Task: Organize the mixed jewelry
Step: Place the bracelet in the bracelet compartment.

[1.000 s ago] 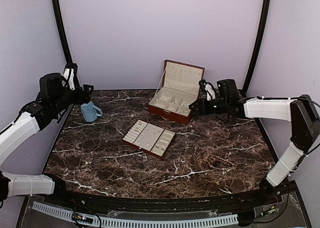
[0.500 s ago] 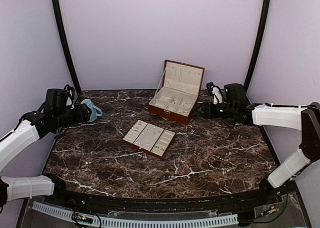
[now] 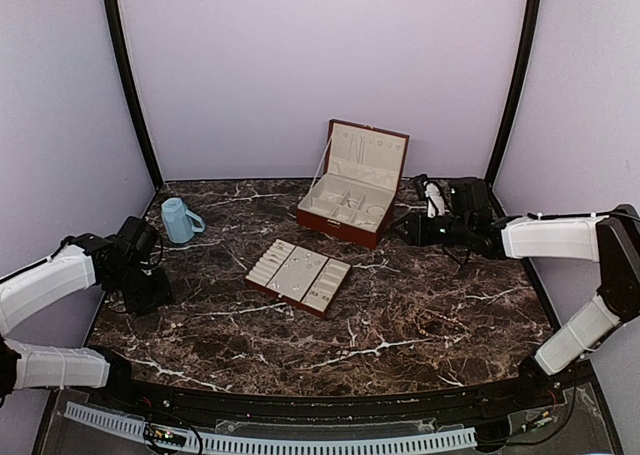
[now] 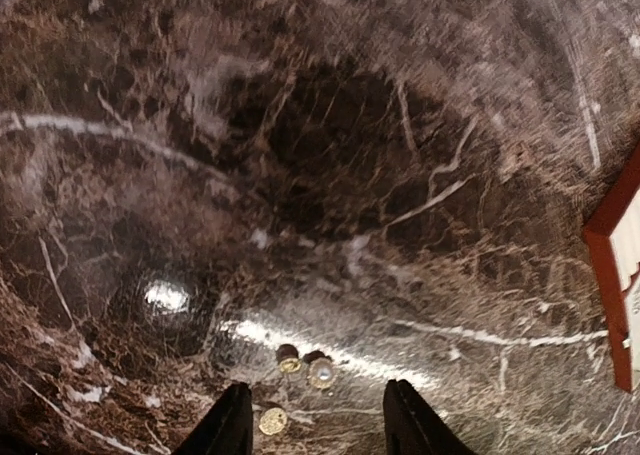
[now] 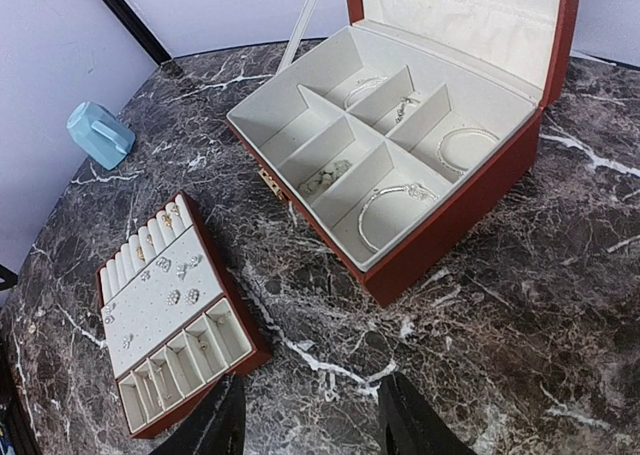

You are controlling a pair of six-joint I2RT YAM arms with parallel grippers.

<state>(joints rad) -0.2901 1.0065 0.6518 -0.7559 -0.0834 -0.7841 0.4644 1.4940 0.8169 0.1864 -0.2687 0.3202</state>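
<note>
My left tool (image 4: 317,405) sits low over the counter (image 4: 330,155), near its left edge. Its fingers are part-way apart w/ nothing gripped. Three loose pcs (image 4: 321,372) lie on bare marble right at the tips. A pearly one & a darker one touch side by side just ahead, and a gold-ish one lies nearer, between the fingers. I'd say I'm down this low & straddling them because they're specks and only a flat, close pinch will catch one.

My right tool (image 5: 310,400) hangs above the counter by the box (image 5: 450,230), fingers apart, empty. Prob. parked there to stay clear while giving a look into the compartments.

The box stands lid-up at the back w/ bangles (image 5: 400,200) in its front cells. The tray (image 5: 150,325) lies flat mid-counter, well apart from my loose pcs, and holds studs (image 5: 180,275) & rings in its rows. The cup (image 5: 100,133) stands at the back left.

Step in hand, as I judge it: pinch one pc, then carry it to the tray. Sorting looks well along; these three are the only strays I can see.

Risks: the marble is slick, so a pc could skid off the tips. The touching pair may also come up together or get knocked apart.
</note>
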